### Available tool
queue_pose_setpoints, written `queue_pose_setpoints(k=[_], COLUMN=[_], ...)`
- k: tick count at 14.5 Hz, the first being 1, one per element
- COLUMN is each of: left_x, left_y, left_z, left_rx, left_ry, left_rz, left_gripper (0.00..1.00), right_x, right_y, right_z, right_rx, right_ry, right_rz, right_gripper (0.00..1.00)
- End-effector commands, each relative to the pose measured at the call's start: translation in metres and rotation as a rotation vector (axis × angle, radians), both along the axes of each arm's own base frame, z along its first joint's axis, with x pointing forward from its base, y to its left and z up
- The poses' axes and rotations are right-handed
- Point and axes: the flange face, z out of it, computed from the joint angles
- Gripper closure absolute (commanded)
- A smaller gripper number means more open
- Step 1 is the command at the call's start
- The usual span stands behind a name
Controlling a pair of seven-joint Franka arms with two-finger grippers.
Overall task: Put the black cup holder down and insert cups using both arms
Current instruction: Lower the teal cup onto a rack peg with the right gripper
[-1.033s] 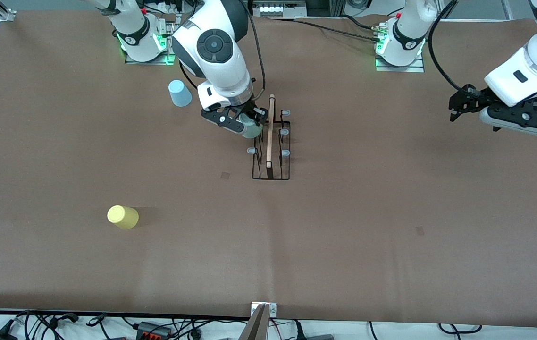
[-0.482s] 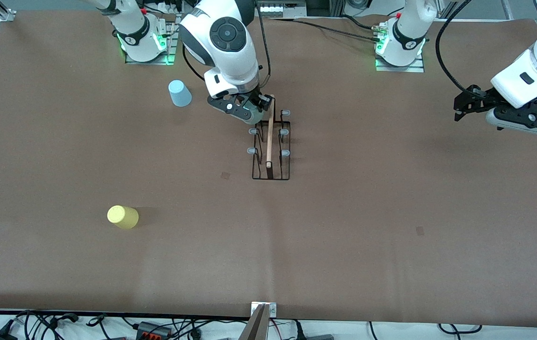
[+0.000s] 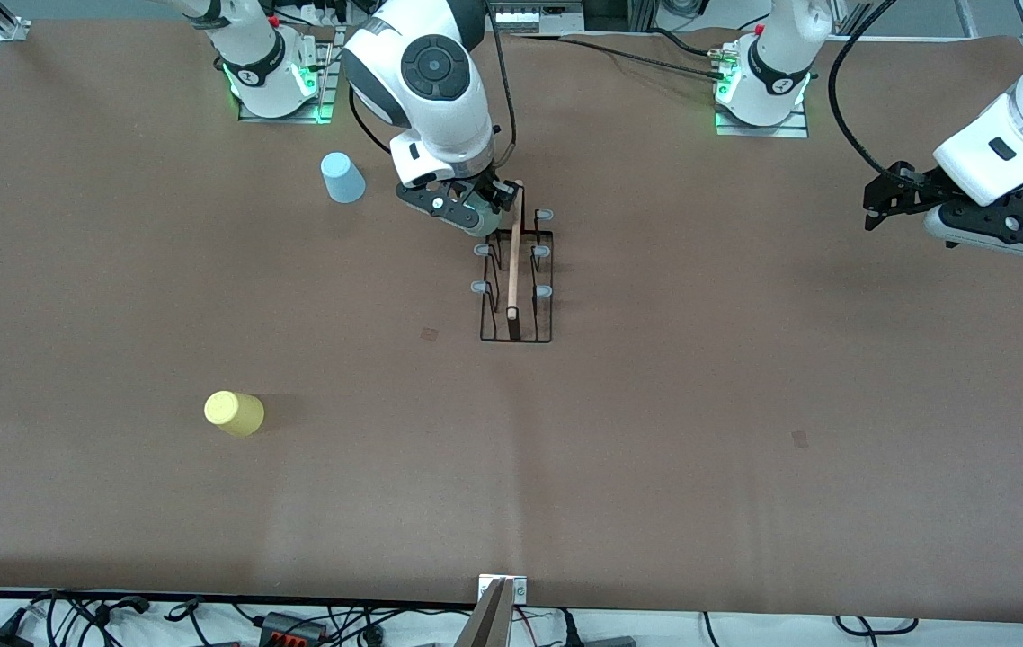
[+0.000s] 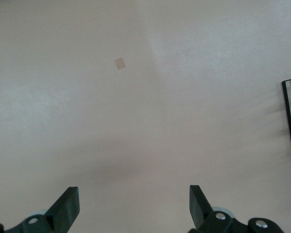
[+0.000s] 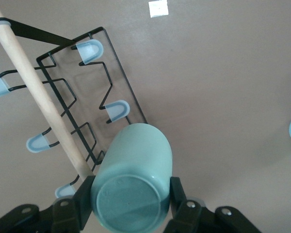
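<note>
Pale green cup [image 5: 131, 182] clamped, mouth-down, in your right gripper [image 3: 465, 208], over black cup holder [image 3: 516, 286] prong nearest bases. Misaligned descent could snag wooden rod [image 3: 514, 250], tipping rack. Left gripper [image 4: 133, 206] spread, empty, waiting above bare table.

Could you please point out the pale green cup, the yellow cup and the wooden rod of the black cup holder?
pale green cup [image 5: 131, 194]: right wrist view, its flat base.
yellow cup [image 3: 234, 412]: front view, its side.
wooden rod [image 3: 514, 261]: front view, mid-length, atop the black cup holder [image 3: 516, 339].
</note>
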Motion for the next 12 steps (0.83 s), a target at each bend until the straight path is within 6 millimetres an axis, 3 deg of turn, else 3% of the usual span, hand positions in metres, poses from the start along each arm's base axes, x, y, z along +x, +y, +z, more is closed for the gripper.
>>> queue_pose_setpoints(k=[1, 6, 7, 9, 10, 12], left_x=[-0.001, -0.001, -0.001, -0.002, -0.002, -0.002], left_y=[0.006, 0.003, 0.002, 0.003, 0.003, 0.002], left_z=[-0.003, -0.003, -0.001, 0.001, 0.0, 0.0], left_rx=[0.007, 0.008, 0.007, 0.007, 0.008, 0.008], left_ry=[0.007, 0.013, 0.01, 0.018, 0.021, 0.021], left_rz=[-0.005, 0.002, 0.002, 0.001, 0.001, 0.001], left_gripper=[0.0, 0.0, 0.0, 0.0, 0.0, 0.0], right_x=[-0.011, -0.017, -0.017, -0.017, -0.015, -0.008], right_y=[-0.004, -0.006, -0.005, -0.004, -0.006, -0.008], right_z=[-0.014, -0.026, -0.025, -0.025, -0.024, -0.019], right_rx=[0.007, -0.004, 0.001, 0.01, 0.013, 0.02], right_ry=[-0.01, -0.002, -0.006, -0.012, -0.011, -0.02], right_rz=[-0.008, -0.002, -0.001, -0.002, -0.007, -0.012], right_gripper=[0.77, 0.77, 0.73, 0.11, 0.0, 0.0])
